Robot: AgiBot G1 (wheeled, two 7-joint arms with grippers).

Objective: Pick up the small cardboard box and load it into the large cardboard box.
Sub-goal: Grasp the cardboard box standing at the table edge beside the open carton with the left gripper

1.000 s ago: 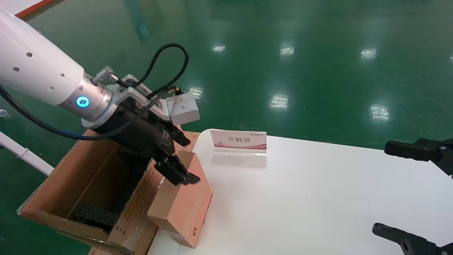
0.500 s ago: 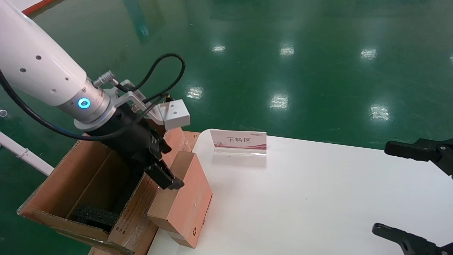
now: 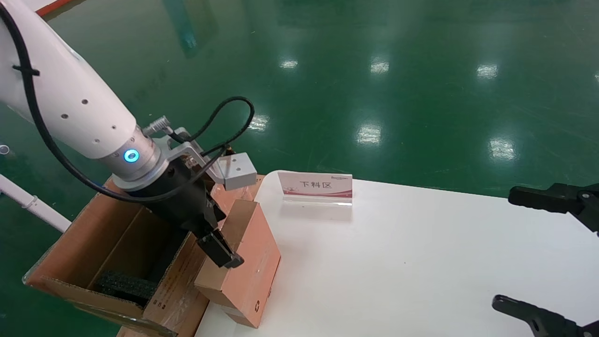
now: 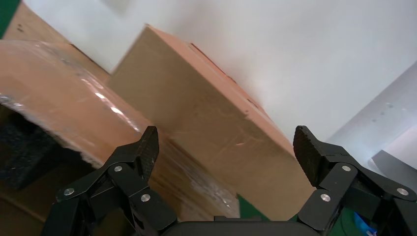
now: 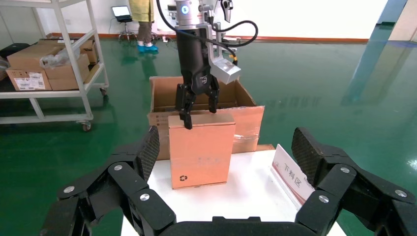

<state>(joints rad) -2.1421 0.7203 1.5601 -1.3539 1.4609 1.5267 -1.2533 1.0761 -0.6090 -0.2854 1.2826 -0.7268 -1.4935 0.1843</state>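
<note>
Hanging over the upper edge of the small cardboard box, the left tool has its fingers spread apart, one on each side of the box's top, as the left wrist view shows; whether either finger touches the cardboard cannot be told. The small cardboard box stands upright at the left edge of the white surface, with its black recycling symbol low on the face toward the robot's right side. Pressed close against its left side is the large cardboard box, which stands beside the surface with its flaps up, clear tape on the flap nearest the small box and black foam in its bottom. A small sign with red print stands on the surface farther back. The right tool is parked at the surface's right edge, fingers wide apart and holding nothing.
</note>
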